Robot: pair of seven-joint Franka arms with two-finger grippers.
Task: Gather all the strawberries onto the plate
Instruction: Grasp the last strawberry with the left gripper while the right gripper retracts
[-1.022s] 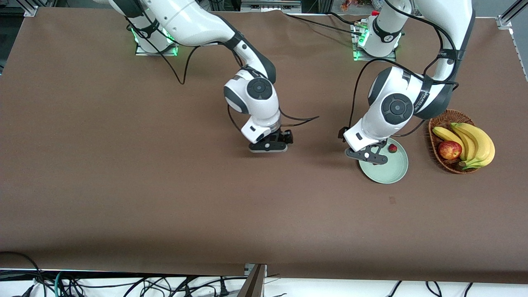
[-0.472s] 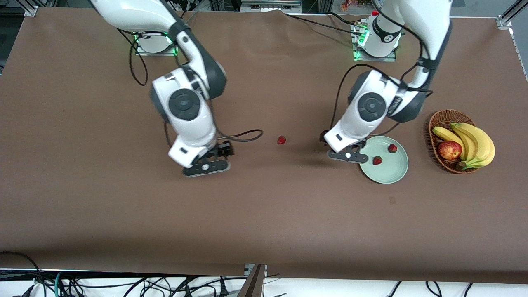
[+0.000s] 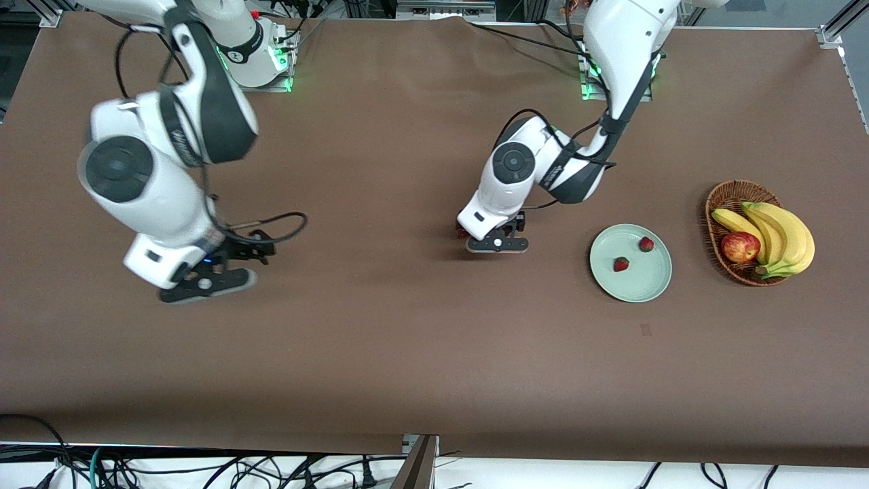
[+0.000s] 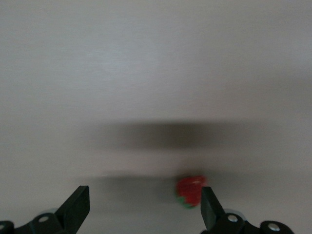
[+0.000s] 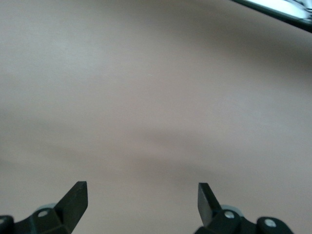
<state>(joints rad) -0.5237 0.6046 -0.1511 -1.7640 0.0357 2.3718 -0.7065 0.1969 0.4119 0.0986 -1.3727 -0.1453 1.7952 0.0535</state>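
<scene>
Two strawberries (image 3: 620, 264) (image 3: 646, 244) lie on the pale green plate (image 3: 638, 285), which sits beside the basket. A third strawberry (image 3: 461, 233) (image 4: 189, 191) rests on the brown table at mid-table, mostly hidden under my left hand in the front view. My left gripper (image 3: 497, 246) (image 4: 144, 207) is low over it and open. In the left wrist view the berry lies just inside one fingertip (image 4: 207, 204). My right gripper (image 3: 204, 285) (image 5: 141, 202) hangs open over bare table toward the right arm's end, with nothing between its fingers.
A brown wicker basket (image 3: 728, 195) with bananas (image 3: 781, 234) and a red-yellow apple (image 3: 740, 246) stands at the left arm's end of the table. A loose cable (image 3: 285, 221) trails from the right wrist.
My left gripper left the plate, uncovering a second berry there, and moved over the third strawberry. My right arm swung away from that berry toward its own end of the table.
</scene>
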